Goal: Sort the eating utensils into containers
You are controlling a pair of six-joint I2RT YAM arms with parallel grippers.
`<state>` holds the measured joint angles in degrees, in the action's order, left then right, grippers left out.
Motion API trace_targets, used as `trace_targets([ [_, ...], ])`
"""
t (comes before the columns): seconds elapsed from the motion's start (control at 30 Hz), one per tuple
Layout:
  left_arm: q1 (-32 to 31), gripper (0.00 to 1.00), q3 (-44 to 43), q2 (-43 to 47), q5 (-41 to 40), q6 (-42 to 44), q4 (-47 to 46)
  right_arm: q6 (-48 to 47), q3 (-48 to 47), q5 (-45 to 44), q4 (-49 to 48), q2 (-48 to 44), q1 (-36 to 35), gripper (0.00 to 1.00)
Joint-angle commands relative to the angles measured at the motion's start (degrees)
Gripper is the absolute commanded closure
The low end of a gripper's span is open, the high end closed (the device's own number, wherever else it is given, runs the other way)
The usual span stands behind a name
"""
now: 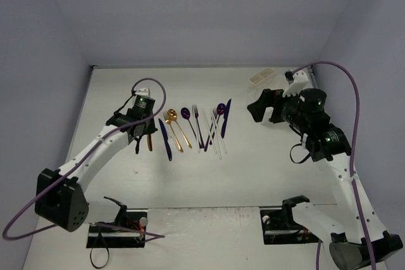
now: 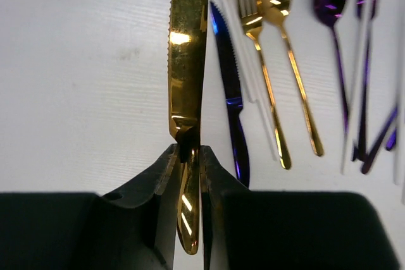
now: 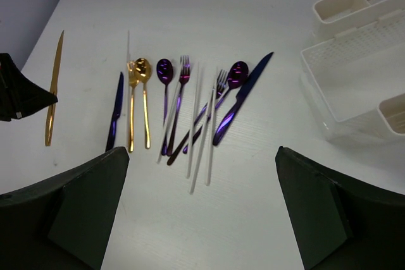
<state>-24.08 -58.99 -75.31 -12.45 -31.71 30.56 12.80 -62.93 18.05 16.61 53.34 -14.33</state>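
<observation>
My left gripper (image 2: 188,156) is shut on the handle of a gold knife (image 2: 186,49), which is turned on edge with its blade pointing away. The knife (image 1: 150,140) is at the left end of the utensil row, low over the table. It also shows in the right wrist view (image 3: 54,86). Beside it lie a purple knife (image 2: 229,99), a gold fork (image 2: 262,74) and a gold spoon (image 2: 288,49). Further right lie purple and clear white pieces (image 1: 212,128). My right gripper (image 3: 202,162) is open and empty, raised at the right (image 1: 262,105). The white organizer (image 3: 354,49) stands at the back right.
The organizer's small cup compartments (image 1: 261,78) sit near the back wall, partly behind my right arm. Grey walls close in the table on the left, back and right. Bare white table (image 1: 209,181) lies between the utensil row and the arm bases.
</observation>
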Motion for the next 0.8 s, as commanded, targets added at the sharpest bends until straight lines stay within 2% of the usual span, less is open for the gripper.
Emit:
trace_targets([
  [0.0,-3.58,1.0,-4.9,7.43,5.95,9.59,-4.66,3.14,-6.64,7.15,-3.83,5.86,-1.2,0.0],
  [0.23,-12.56,1.0,-10.0,10.01,11.4,13.03,-6.7,6.67,-13.43,6.77,-6.09,13.39,-7.65,0.01],
  [0.57,-23.01,1.0,-15.3,7.25,8.68,13.8,-8.69,8.85,-19.34,3.0,-8.99,22.21,-17.72,0.22],
  [0.77,-25.99,1.0,-16.18,5.77,6.73,14.22,-10.94,10.55,-18.91,1.03,-11.29,25.38,-19.97,0.32],
])
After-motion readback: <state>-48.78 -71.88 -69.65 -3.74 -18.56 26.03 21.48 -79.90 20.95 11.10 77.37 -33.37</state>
